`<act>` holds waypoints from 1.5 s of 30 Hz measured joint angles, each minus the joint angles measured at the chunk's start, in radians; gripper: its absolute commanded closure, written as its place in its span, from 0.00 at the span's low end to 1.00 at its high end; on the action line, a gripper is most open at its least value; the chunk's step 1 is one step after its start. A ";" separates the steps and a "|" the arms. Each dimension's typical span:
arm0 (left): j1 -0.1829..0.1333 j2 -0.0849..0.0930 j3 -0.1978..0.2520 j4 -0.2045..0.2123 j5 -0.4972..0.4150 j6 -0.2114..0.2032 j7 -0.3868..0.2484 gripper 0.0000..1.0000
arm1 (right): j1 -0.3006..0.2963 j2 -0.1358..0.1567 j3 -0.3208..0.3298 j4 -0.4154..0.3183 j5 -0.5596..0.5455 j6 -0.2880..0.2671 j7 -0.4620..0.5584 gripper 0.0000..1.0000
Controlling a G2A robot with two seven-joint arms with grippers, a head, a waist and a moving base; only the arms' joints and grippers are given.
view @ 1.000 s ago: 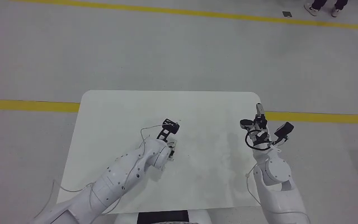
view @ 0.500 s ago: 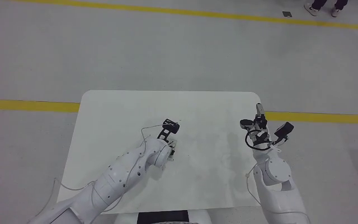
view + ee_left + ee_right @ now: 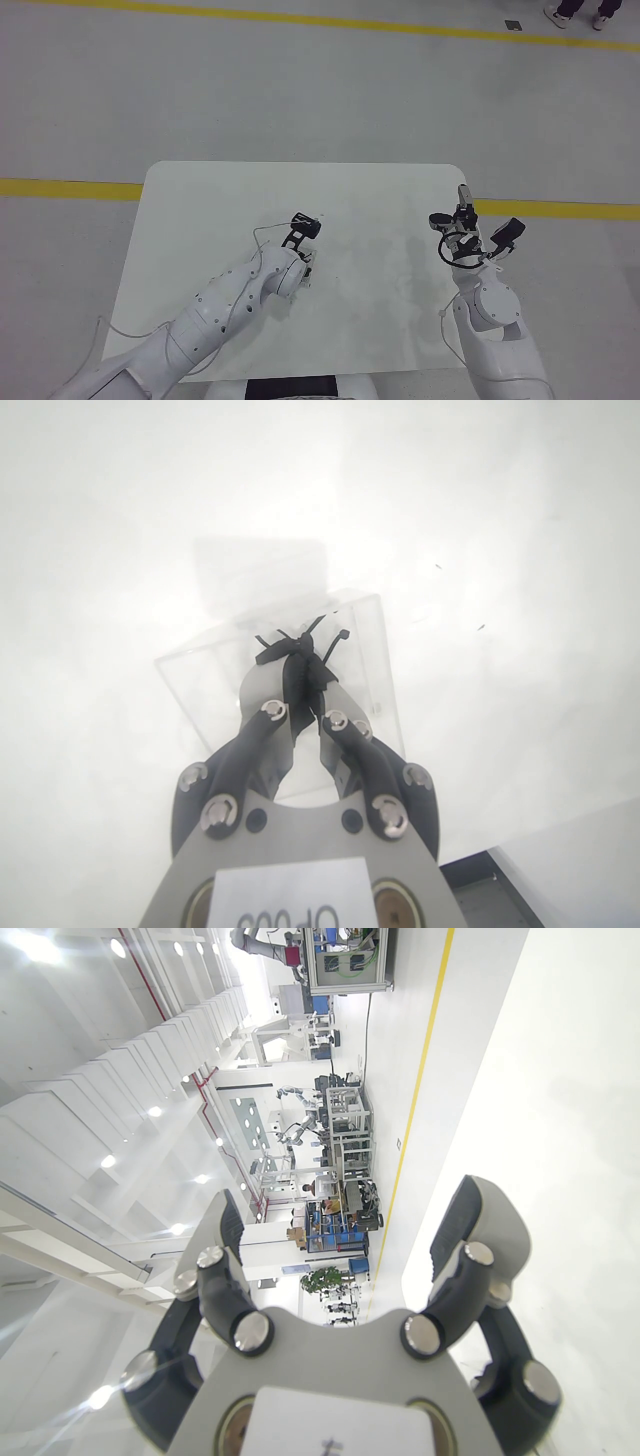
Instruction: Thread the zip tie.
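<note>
A black zip tie (image 3: 332,645) sticks up out of a small clear plastic box (image 3: 372,650) on the white table (image 3: 200,200). My left gripper (image 3: 300,660) points down into the box, shut on a bunch of black zip ties, with loose ends and one tie head fanning out past its fingertips. From above, the left wrist (image 3: 292,268) hangs over the box near the table's middle. My right gripper (image 3: 347,1198) is open and holds nothing. It is raised at the table's right edge (image 3: 470,228), facing away from the table toward the room.
The box is the one object on the table. Yellow floor lines run behind and beside the table. A dark panel (image 3: 500,890) sits below the table's near edge.
The left forearm has shifted very slightly; both grippers stay where they were.
</note>
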 measured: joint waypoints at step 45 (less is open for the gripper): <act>0.051 0.018 -0.026 -0.073 0.000 -0.027 -0.007 0.80 | 0.000 0.000 0.000 0.000 0.000 0.000 0.000 0.00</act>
